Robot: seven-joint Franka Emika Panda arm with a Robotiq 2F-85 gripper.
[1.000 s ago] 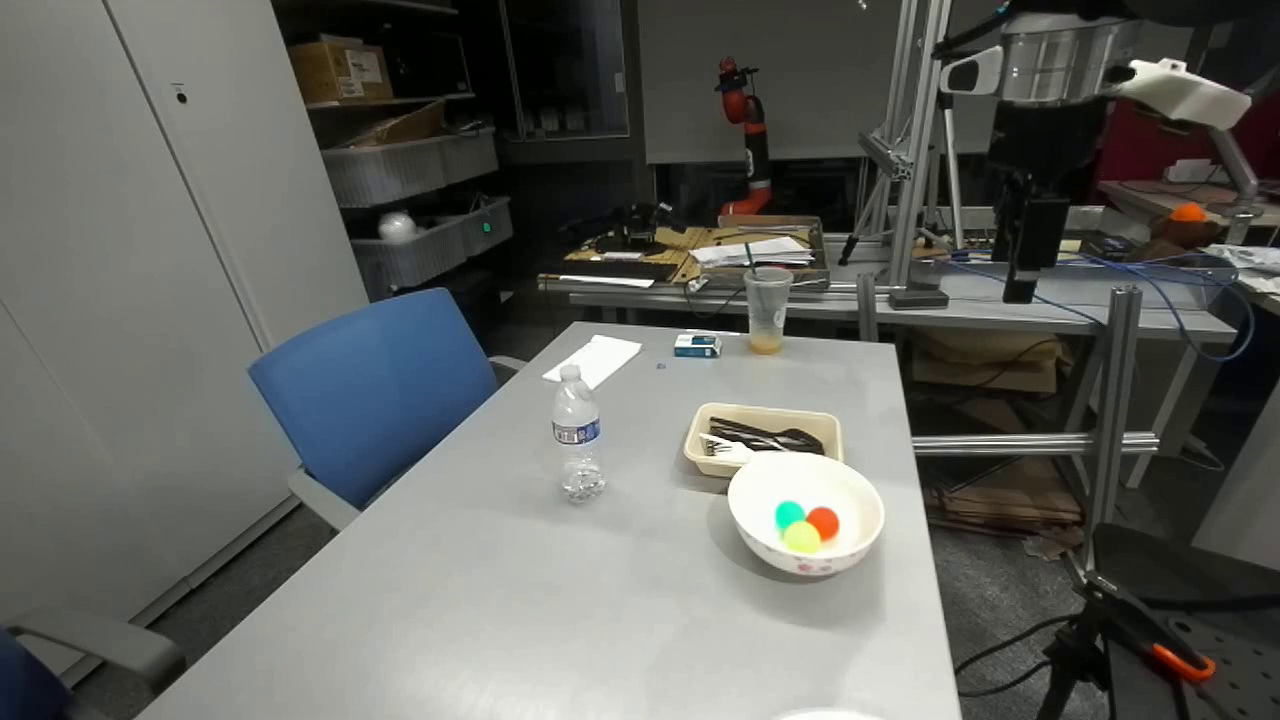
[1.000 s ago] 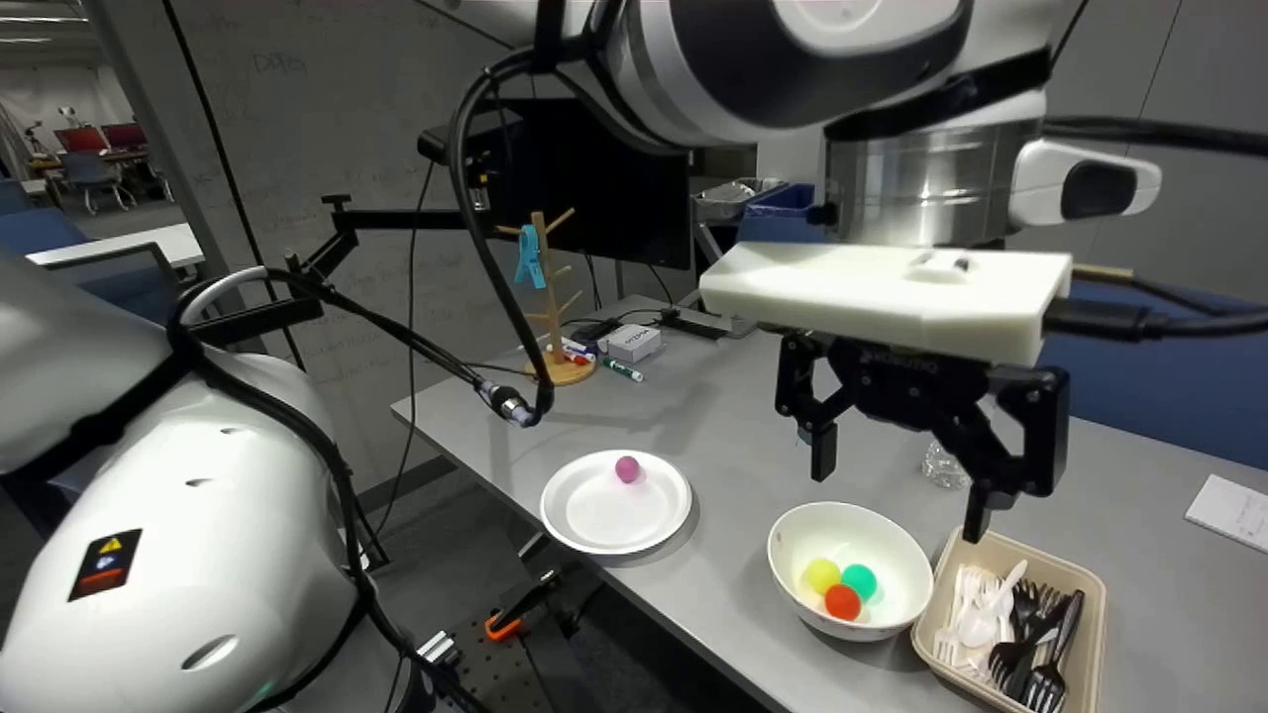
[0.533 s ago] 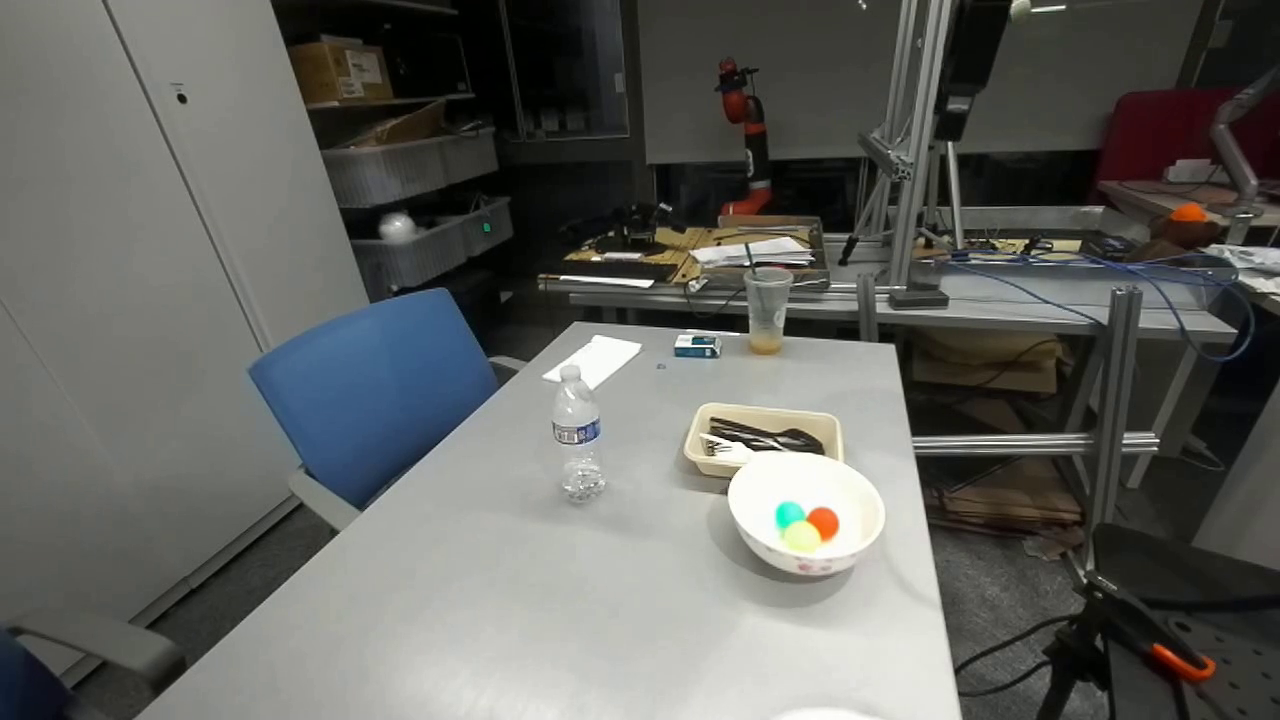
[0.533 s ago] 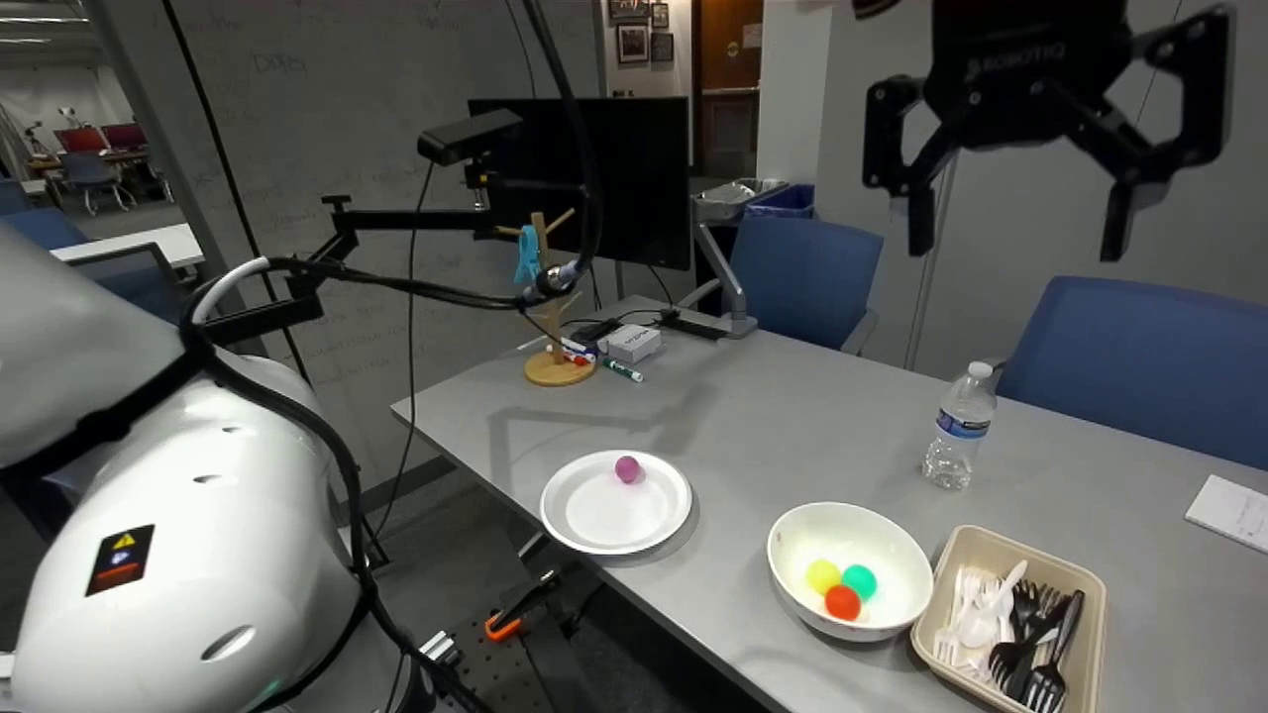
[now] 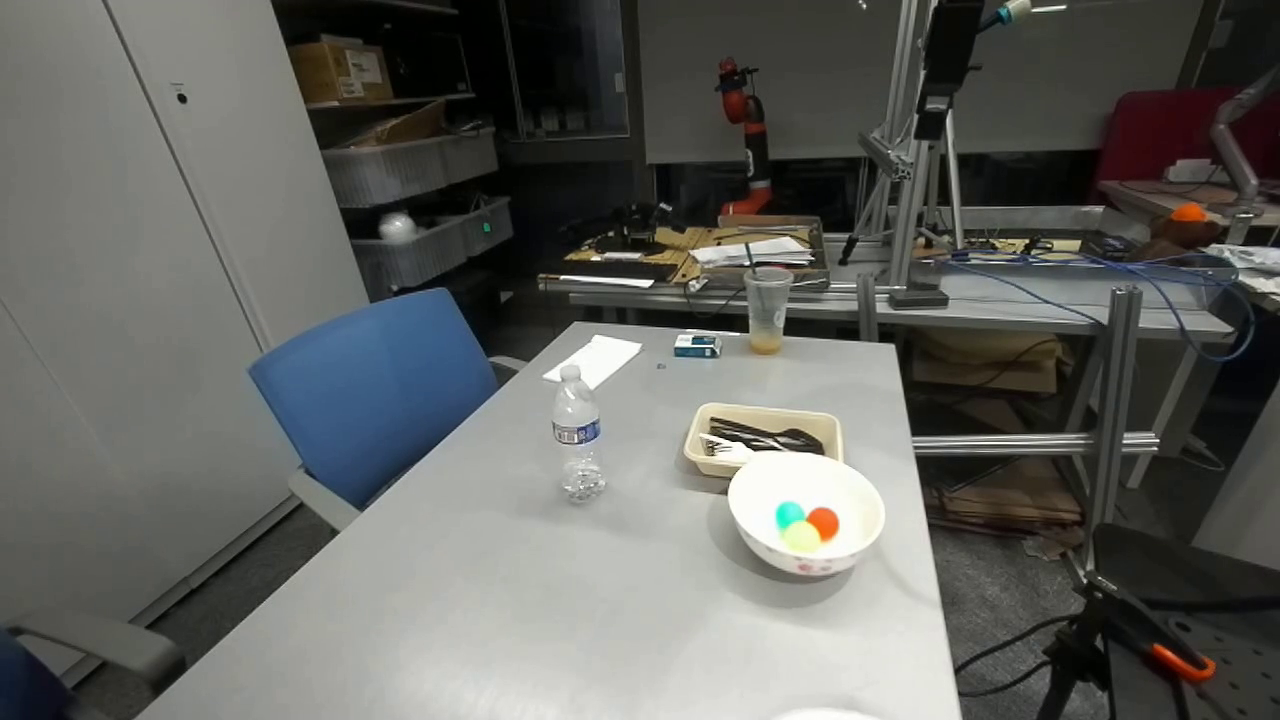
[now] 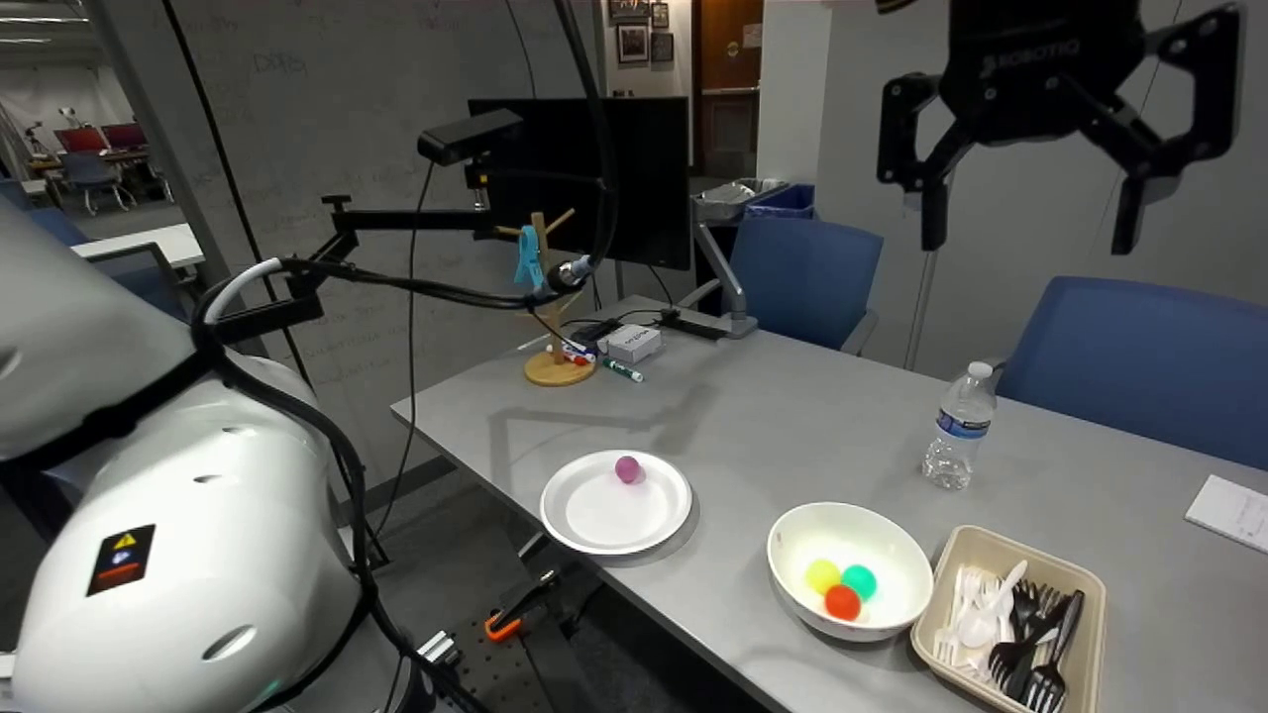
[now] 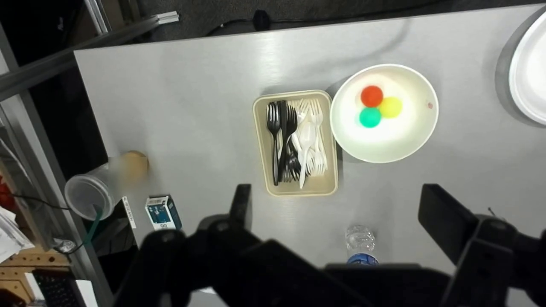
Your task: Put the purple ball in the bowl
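Observation:
The small purple ball [image 6: 627, 469] rests on a white plate [image 6: 594, 515] in an exterior view. It does not show in the wrist view, where only part of the plate [image 7: 535, 76] is seen. The white bowl [image 6: 897, 555] stands upright on the table, and it also shows in the wrist view [image 7: 384, 149] and in an exterior view [image 5: 765, 485]. It holds a red-orange, a green and a yellow ball. My gripper [image 6: 1030, 230] is open and empty, high above the table. In the wrist view the gripper [image 7: 339, 204] has its fingers wide apart.
A beige tray [image 6: 1090, 634] of plastic cutlery stands beside the bowl. A water bottle [image 6: 959, 426] stands upright beyond them. A wooden peg stand [image 6: 560, 368], markers and a white box [image 6: 631, 343] are farther back. A plastic cup [image 5: 767, 310] stands near a table edge.
The gripper has risen well above the table and shifted away from over the bowl and tray, moving only slightly in the last half second. It stays open. Ball and bowl have not moved.

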